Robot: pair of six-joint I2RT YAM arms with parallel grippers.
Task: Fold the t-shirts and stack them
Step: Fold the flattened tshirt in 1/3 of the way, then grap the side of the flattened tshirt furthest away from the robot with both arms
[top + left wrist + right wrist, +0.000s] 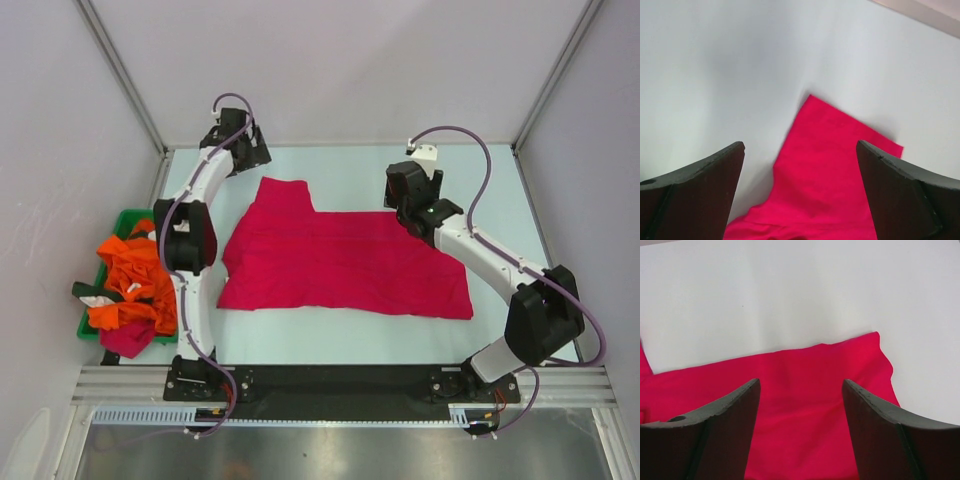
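Note:
A crimson t-shirt [340, 262] lies spread flat in the middle of the table, one sleeve [284, 194] pointing to the far left. My left gripper [243, 152] hovers open and empty above the table beyond that sleeve; the sleeve [840, 160] shows between its fingers. My right gripper [408, 200] hovers open and empty over the shirt's far right edge; the red cloth [805, 405] lies below its fingers. A pile of orange and red shirts [130, 285] fills a green bin at the left.
The green bin [119, 218] stands at the table's left edge beside the left arm. Metal frame posts and white walls enclose the table on three sides. Bare table surface lies beyond the shirt.

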